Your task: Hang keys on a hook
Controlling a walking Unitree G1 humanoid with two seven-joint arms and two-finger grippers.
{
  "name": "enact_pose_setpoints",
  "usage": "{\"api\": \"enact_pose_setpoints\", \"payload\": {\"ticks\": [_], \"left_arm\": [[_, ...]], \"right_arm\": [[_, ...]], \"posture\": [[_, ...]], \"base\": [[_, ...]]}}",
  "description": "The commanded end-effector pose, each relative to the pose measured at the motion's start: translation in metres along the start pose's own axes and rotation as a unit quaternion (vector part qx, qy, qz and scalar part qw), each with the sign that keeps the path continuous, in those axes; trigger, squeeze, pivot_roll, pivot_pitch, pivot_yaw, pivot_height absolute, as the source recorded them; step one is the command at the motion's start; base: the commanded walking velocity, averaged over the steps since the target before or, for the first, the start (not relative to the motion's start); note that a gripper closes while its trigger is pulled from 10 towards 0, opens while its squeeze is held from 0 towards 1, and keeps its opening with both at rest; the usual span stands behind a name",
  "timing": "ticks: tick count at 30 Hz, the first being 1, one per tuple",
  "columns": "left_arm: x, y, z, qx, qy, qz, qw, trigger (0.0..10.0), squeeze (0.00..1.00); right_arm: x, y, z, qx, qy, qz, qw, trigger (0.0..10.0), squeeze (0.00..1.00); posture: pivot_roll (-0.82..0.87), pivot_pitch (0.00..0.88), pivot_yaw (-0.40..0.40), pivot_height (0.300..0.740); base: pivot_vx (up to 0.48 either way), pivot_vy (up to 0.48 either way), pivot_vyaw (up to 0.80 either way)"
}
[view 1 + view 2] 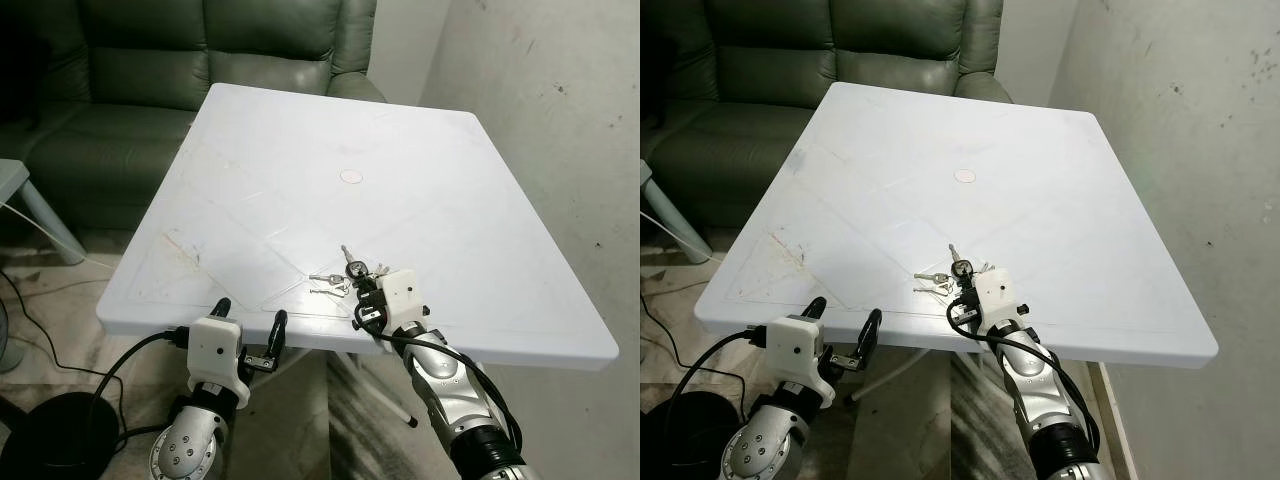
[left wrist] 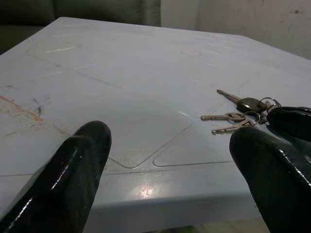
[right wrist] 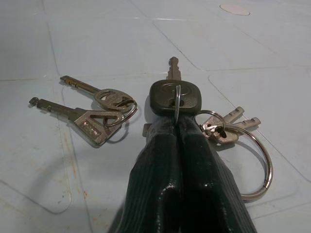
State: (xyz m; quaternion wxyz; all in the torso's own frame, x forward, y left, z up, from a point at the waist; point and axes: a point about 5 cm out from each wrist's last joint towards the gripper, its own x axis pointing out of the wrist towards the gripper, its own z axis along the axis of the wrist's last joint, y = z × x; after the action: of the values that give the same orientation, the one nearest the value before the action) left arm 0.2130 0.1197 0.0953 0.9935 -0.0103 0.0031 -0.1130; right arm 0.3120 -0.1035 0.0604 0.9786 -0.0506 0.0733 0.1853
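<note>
Keys (image 3: 171, 99): bunch lying on table (image 1: 300, 150) near its front edge. Right gripper (image 3: 177, 128): fingers closed on a ring of the bunch. Left gripper (image 1: 250, 322): fingers spread, holding nothing, at front edge. Remaining: lifting, carrying, hanging

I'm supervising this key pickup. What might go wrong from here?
The right claw pinches only the thin wire ring at the black-headed key, so the bunch may slip out. The two loose silver keys could be left on the table. The bunch lies near the white plastic table's front edge and could fall.
</note>
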Motion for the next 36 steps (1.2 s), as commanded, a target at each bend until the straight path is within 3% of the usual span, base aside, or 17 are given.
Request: {"api": "enact_pose_setpoints", "payload": {"ticks": [1, 4, 5, 7, 8, 12, 14, 19, 22, 28, 36], "left_arm": [[-0.001, -0.003, 0.002, 0.002, -0.001, -0.002, 1.0, 10.0, 0.0], [0.0, -0.003, 0.002, 0.003, -0.001, -0.002, 1.0, 10.0, 0.0], [0.001, -0.002, 0.002, 0.003, -0.002, -0.002, 1.0, 10.0, 0.0], [0.001, -0.002, 0.002, 0.003, -0.002, -0.002, 1.0, 10.0, 0.0], [0.002, -0.002, 0.002, 0.003, -0.002, -0.002, 1.0, 10.0, 0.0], [0.009, 0.0, 0.005, 0.013, -0.011, -0.007, 1.0, 10.0, 0.0], [0.01, 0.0, 0.006, 0.014, -0.013, -0.008, 1.0, 10.0, 0.0], [0.03, 0.011, 0.015, 0.023, -0.033, -0.006, 0.999, 10.0, 0.0], [0.038, 0.017, 0.02, 0.016, -0.04, 0.004, 0.999, 10.0, 0.0], [0.056, 0.037, 0.033, -0.012, -0.059, 0.029, 0.998, 10.0, 0.0], [0.07, 0.046, 0.035, 0.007, -0.065, 0.023, 0.998, 10.0, 0.0]], "right_arm": [[-0.001, -0.004, -0.002, 0.0, 0.008, -0.01, 1.0, 0.0, 0.0], [-0.001, -0.005, 0.001, -0.001, -0.006, -0.016, 1.0, 0.4, 0.0], [-0.003, -0.006, 0.009, -0.012, -0.047, -0.007, 0.999, 2.7, 0.0], [-0.005, -0.007, 0.013, -0.021, -0.068, -0.003, 0.997, 2.7, 0.0], [-0.005, -0.007, 0.016, -0.029, -0.079, 0.0, 0.996, 10.0, 0.0], [-0.01, -0.014, 0.036, -0.03, -0.151, -0.015, 0.988, 10.0, 0.0], [-0.011, -0.014, 0.039, -0.03, -0.159, -0.014, 0.987, 10.0, 0.0], [-0.016, -0.026, 0.054, 0.013, -0.207, -0.038, 0.978, 10.0, 0.0], [-0.019, -0.03, 0.057, 0.033, -0.217, -0.048, 0.974, 10.0, 0.0], [-0.031, -0.032, 0.06, 0.026, -0.231, -0.06, 0.971, 10.0, 0.0], [-0.038, -0.028, 0.053, 0.04, -0.217, -0.072, 0.973, 10.0, 0.0]], "posture": [[0.09, 0.057, -0.1, 0.74], [0.09, 0.058, -0.099, 0.74], [0.09, 0.058, -0.099, 0.74], [0.09, 0.058, -0.099, 0.74], [0.09, 0.049, -0.097, 0.74], [0.08, 0.034, -0.088, 0.74], [0.08, 0.034, -0.088, 0.74], [0.05, 0.0, -0.062, 0.74], [0.05, 0.0, -0.06, 0.74], [0.03, 0.0, -0.047, 0.74], [-0.01, 0.0, -0.028, 0.74]], "base": [[0.0, 0.0, 0.0], [0.0, 0.0, 0.0], [0.0, 0.0, 0.0], [0.0, 0.0, 0.0], [0.0, 0.0, 0.0], [0.0, 0.0, 0.0], [0.0, 0.0, 0.0], [0.0, 0.0, 0.0], [0.0, 0.0, 0.0], [0.0, 0.0, 0.0], [0.0, 0.0, 0.0]]}}
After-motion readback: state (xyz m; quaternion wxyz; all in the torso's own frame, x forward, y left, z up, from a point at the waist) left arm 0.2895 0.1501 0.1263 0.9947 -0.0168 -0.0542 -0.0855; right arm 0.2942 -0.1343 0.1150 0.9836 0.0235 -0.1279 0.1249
